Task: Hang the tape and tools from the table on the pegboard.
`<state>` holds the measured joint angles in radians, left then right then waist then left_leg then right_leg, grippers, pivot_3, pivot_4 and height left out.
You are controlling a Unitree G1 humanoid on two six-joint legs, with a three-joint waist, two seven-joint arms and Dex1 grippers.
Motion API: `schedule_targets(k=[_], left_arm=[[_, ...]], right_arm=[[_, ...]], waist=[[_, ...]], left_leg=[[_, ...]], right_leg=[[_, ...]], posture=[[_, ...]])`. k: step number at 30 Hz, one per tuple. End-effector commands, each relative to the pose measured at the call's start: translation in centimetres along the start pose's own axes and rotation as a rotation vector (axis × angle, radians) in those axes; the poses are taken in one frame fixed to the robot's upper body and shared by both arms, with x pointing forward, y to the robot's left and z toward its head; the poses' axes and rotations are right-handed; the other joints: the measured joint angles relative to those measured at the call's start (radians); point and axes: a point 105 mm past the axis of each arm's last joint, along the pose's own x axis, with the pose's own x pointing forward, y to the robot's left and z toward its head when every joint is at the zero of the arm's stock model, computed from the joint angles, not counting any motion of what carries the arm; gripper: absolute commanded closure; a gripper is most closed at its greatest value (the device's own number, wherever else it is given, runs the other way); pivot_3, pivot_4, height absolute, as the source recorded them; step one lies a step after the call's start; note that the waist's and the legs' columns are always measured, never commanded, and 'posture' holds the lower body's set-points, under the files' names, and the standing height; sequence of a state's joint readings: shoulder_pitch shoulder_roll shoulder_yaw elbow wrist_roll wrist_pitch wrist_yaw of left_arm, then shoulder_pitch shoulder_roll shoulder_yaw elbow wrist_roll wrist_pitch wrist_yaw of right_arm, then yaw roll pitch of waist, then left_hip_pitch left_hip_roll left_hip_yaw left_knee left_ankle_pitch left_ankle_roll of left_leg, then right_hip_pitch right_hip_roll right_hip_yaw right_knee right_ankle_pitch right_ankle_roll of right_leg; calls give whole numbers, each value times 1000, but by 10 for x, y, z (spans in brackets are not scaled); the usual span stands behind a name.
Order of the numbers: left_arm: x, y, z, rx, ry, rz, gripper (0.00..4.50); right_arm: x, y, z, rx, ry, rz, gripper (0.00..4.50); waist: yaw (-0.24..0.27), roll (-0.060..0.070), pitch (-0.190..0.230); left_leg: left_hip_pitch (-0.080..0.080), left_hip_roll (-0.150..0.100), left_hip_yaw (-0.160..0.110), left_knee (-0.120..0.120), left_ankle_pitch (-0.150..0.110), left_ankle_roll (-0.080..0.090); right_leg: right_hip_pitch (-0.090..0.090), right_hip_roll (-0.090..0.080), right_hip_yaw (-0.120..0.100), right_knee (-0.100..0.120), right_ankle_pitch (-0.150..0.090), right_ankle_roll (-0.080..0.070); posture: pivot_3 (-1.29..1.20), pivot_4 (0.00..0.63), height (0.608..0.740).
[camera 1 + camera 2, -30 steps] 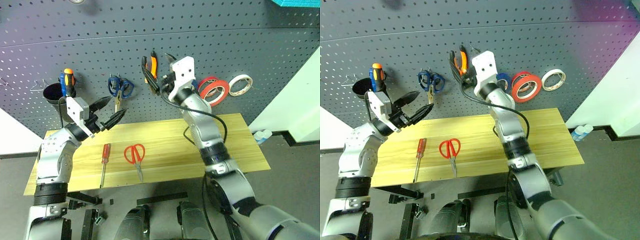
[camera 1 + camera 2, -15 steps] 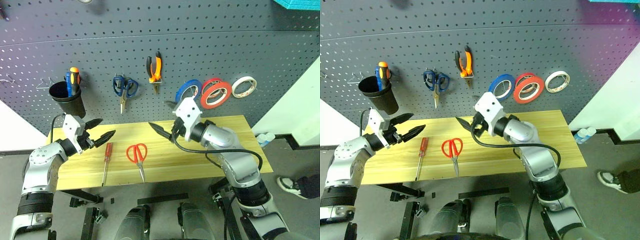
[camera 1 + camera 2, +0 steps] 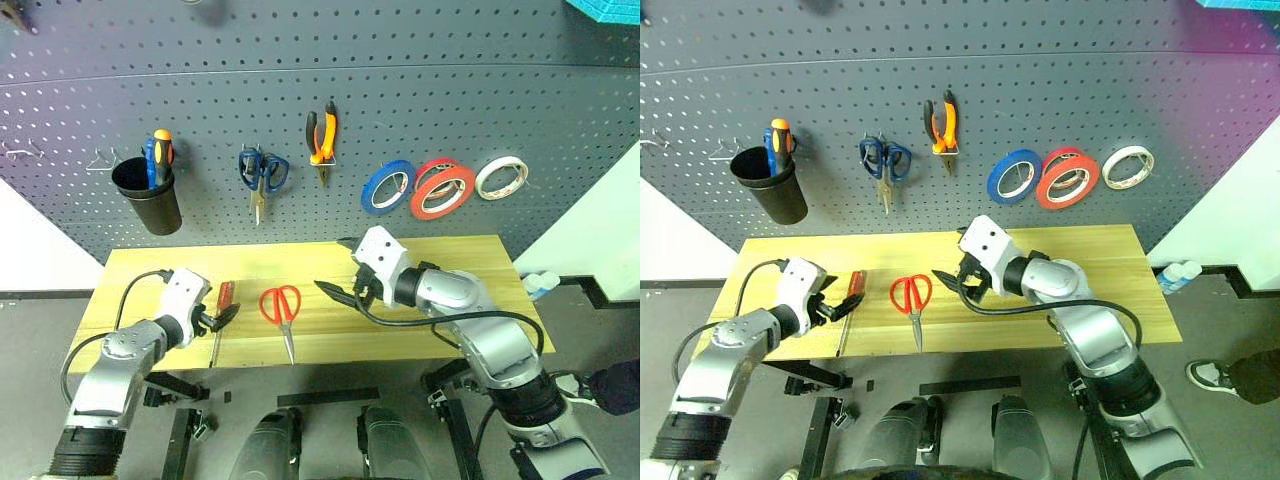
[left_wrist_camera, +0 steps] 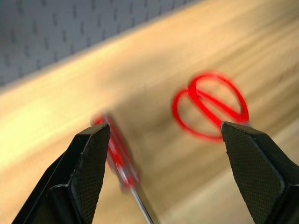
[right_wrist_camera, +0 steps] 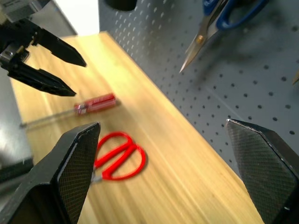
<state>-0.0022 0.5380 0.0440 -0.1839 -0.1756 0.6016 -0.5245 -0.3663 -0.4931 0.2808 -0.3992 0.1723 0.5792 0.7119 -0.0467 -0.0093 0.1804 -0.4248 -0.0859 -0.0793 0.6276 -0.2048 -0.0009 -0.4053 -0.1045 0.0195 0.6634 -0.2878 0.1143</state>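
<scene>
While the big red tape point(image 3: 443, 190) and the orange pliers point(image 3: 321, 138) already hung on the grey pegboard point(image 3: 480, 90), two tools were left on the table point(image 3: 470, 262). From the head cameras, I saw the red screwdriver point(image 3: 221, 310) and the red scissors point(image 3: 281, 309) lying flat on the wood, near each other but not touching. The left gripper point(image 3: 222, 318) hung low right by the screwdriver handle, its fingers wide apart and holding nothing. The right gripper point(image 3: 340, 293) hovered beside the scissors, wide apart and empty too.

From the left wrist, the screwdriver lay just past one black finger point(image 4: 88, 158), with the scissors farther off.

From the right wrist, both red tools lay on the table under the board.

I guessed the job was about half done, with the screwdriver likely next.
</scene>
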Motion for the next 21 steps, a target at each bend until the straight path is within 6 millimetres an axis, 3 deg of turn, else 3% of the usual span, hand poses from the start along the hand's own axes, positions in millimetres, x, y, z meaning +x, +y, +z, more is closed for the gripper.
schedule_targets(k=[1, 4, 10, 12, 21], left_arm=[[2, -13, -8, 18, 112, 37, 544], [9, -26, -15, -24, 173, 49, 10], [33, -41, -21, -11, 297, 136, 10], [42, -55, -21, -55, 337, 88, 10], [65, -86, 9, -198, 341, 60, 10]], right_arm=[[-13, 7, 9, -53, -55, 78, 6], [-22, 1, -2, -73, -24, 83, 0], [-31, -7, -4, -96, -15, 79, 0], [-33, -7, -3, -101, -12, 77, 0], [-43, -4, -5, -103, 11, 69, 0]], waist=[[6, -1, 2], [16, -5, 11], [37, -10, 18], [38, -11, 18], [31, -14, 27]], left_leg=[[0, 0, 0, 0, 0, 0], [0, 0, -1, 0, 0, 0], [-1, 0, -1, 1, 0, 0], [-2, 0, -2, 1, 0, 0], [-4, 0, -2, -1, -2, 3]], right_leg=[[0, 0, 0, 0, 0, 0], [0, 0, -1, -1, 0, 0], [0, 0, -2, -3, 0, 0], [1, -1, -3, -4, 0, 0], [5, -1, -4, -10, 0, 1]], posture=[[-25, 201, 733], [-10, 211, 733], [-33, 220, 733], [-49, 223, 733], [-90, 235, 733]])
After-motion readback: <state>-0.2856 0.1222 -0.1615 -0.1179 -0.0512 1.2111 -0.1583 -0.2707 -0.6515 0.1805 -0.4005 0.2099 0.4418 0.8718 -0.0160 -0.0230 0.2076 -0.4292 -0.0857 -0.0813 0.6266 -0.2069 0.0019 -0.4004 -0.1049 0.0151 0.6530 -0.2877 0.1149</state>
